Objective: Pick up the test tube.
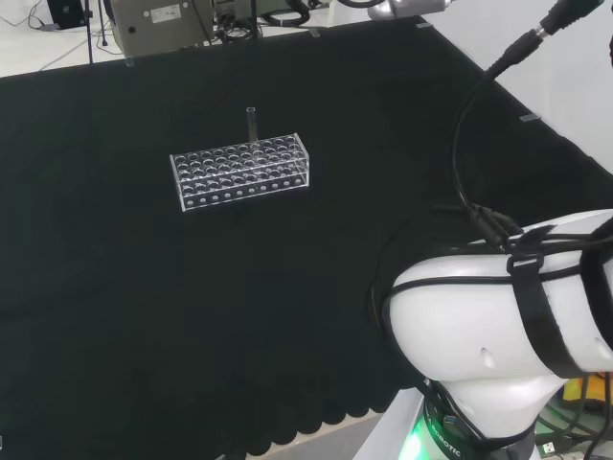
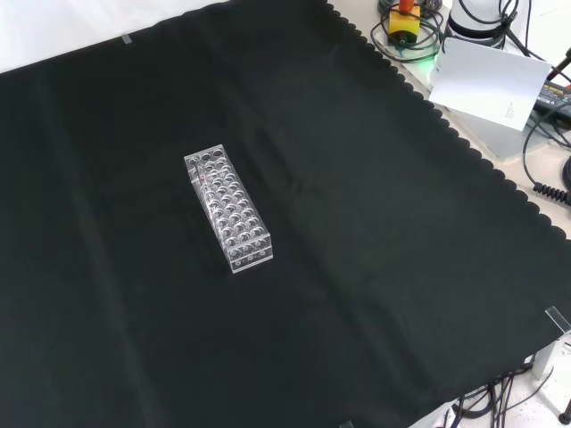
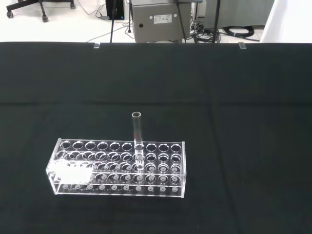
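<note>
A clear glass test tube (image 3: 136, 139) stands upright in a clear plastic rack of many holes (image 3: 117, 168), alone on the black cloth (image 1: 144, 307).
In the head view the tube (image 1: 251, 125) rises from the rack's (image 1: 241, 171) far row (nothing touches it); the white arm link (image 1: 498, 316) sits near right, well apart. How the hand's fingers are set, I cannot tell.

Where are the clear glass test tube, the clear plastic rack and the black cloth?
Clear glass test tube (image 3: 136, 130), wrist view, on its upright wall above the rack.
Clear plastic rack (image 1: 241, 170), head view, on its holed top plate.
Black cloth (image 2: 393, 232), front view, on a bare stretch right of the rack.
</note>
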`<state>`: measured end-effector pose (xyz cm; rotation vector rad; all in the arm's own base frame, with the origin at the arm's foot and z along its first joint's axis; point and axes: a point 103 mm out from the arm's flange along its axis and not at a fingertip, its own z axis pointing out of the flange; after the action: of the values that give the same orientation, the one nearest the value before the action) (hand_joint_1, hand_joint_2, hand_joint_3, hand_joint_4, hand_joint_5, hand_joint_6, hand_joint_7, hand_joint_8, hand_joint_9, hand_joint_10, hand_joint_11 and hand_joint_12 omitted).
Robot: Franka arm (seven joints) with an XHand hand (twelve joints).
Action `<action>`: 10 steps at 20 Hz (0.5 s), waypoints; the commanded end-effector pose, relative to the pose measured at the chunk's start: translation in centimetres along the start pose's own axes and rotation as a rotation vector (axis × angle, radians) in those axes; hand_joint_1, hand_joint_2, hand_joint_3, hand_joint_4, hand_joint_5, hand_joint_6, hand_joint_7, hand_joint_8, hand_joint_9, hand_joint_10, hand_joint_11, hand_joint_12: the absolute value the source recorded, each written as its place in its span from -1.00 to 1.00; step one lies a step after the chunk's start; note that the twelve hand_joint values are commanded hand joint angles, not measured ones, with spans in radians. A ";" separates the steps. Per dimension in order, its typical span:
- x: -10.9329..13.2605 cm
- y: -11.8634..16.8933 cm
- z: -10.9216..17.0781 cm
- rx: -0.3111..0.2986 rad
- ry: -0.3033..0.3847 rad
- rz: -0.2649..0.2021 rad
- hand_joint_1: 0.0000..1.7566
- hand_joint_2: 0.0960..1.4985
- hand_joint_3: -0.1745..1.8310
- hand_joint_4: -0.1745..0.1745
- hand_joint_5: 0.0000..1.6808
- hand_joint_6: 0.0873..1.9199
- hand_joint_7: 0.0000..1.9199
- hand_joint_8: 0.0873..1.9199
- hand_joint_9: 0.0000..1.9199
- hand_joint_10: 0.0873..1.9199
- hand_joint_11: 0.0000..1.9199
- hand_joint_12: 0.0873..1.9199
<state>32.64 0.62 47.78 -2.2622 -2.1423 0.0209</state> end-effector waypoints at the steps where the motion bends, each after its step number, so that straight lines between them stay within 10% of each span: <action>1: 1.3 4.7 1.0 0.049 0.016 -0.059 -0.25 -0.03 -0.42 -0.50 -0.67 -1.00 -0.92 -0.16 -0.40 -1.00 -0.94 0.61; 7: 1.9 9.6 2.6 0.100 0.043 -0.097 -0.23 -0.04 -0.43 -0.50 -0.64 -1.00 -0.84 -0.15 -0.41 -0.97 -0.91 0.61; 10: 2.1 12.0 3.7 0.126 0.032 -0.105 -0.22 -0.04 -0.42 -0.51 -0.60 -1.00 -0.80 -0.16 -0.64 -0.34 -0.89 0.61</action>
<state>37.91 1.37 46.06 -2.1605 -2.1527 0.0769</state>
